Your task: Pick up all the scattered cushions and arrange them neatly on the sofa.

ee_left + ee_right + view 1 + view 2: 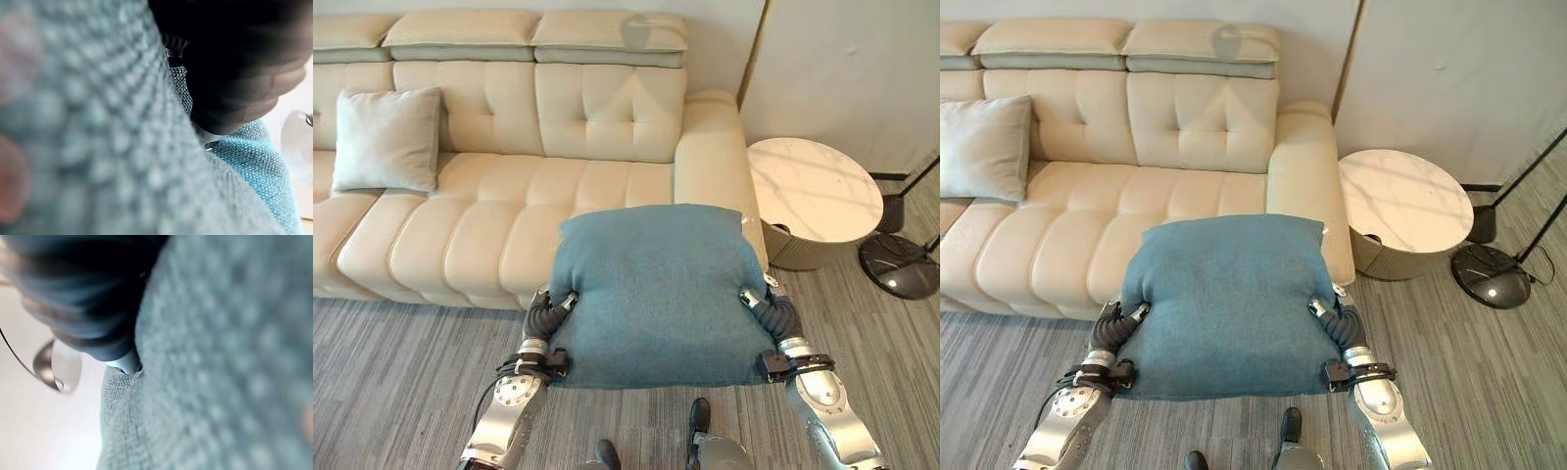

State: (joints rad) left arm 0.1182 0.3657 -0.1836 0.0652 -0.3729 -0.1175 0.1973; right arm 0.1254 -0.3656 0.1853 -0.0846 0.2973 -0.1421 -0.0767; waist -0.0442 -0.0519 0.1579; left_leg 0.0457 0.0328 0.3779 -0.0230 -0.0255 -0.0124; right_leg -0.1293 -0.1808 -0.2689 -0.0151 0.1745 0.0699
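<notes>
I can read no text, label, number or sign anywhere here, from my remote station, on any surface.

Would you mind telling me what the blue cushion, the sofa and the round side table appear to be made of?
The blue cushion looks like coarse woven fabric: the wrist views show a nubby, matte weave. The sofa seems to be cream leather or imitation leather, smooth with a soft sheen and tufted seams. The round side table has a glossy pale top with faint veining, possibly marble or a marble-look surface.
</notes>
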